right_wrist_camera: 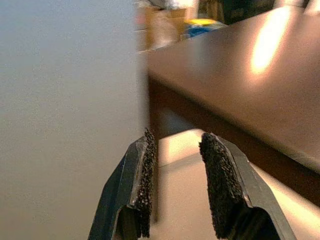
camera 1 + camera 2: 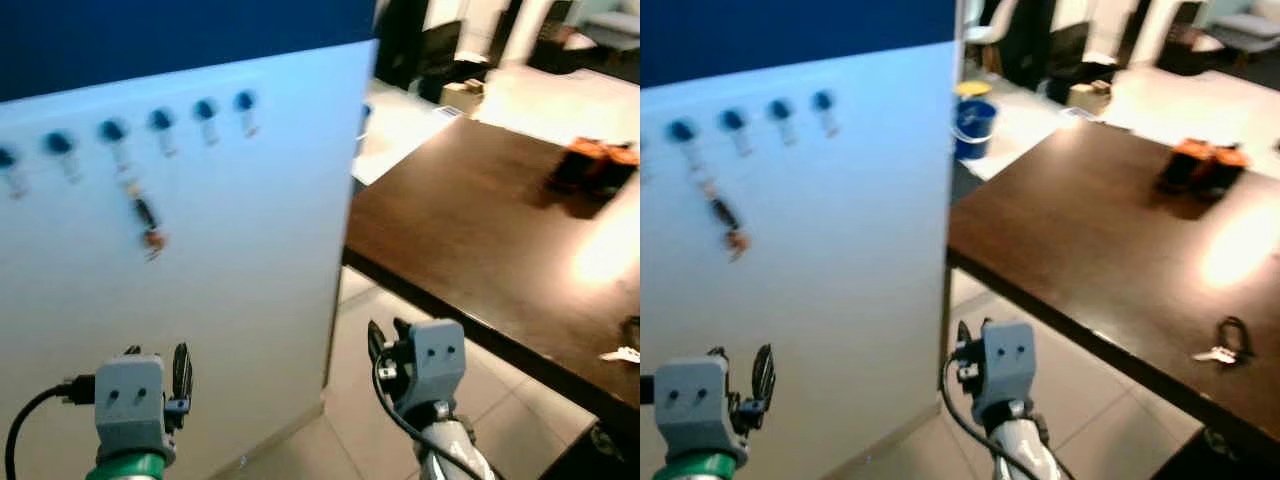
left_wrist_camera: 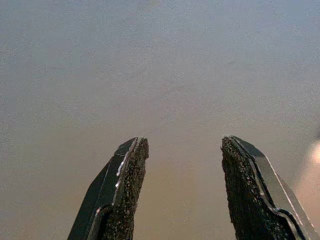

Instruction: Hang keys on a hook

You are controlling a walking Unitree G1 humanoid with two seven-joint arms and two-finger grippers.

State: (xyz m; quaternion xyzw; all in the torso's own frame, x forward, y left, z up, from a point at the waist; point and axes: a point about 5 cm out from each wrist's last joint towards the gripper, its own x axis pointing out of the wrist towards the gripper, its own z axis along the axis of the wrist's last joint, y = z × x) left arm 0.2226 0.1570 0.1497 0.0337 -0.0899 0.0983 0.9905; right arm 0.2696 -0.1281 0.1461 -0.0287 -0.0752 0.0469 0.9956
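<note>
A white board [image 2: 230,260] stands in front of me, with a row of blue-capped hooks [image 2: 160,122] near its top. One bunch of keys [image 2: 146,220] hangs from a hook towards the left. A second set of keys [image 2: 1222,346] on a black loop lies on the dark table at the right. My left gripper [image 2: 158,358] is held low before the board, open and empty, and its wrist view has the fingers [image 3: 127,185] spread over plain white surface. My right gripper [image 2: 388,335] is also low, by the board's right edge, open with nothing between its fingers [image 1: 142,180].
A dark brown table [image 2: 470,230] fills the right side, its near edge close to my right gripper. Orange and black objects [image 2: 595,160] sit at its far end. A blue bucket [image 2: 975,118] stands beyond the board. Below lies light tiled floor [image 2: 370,420].
</note>
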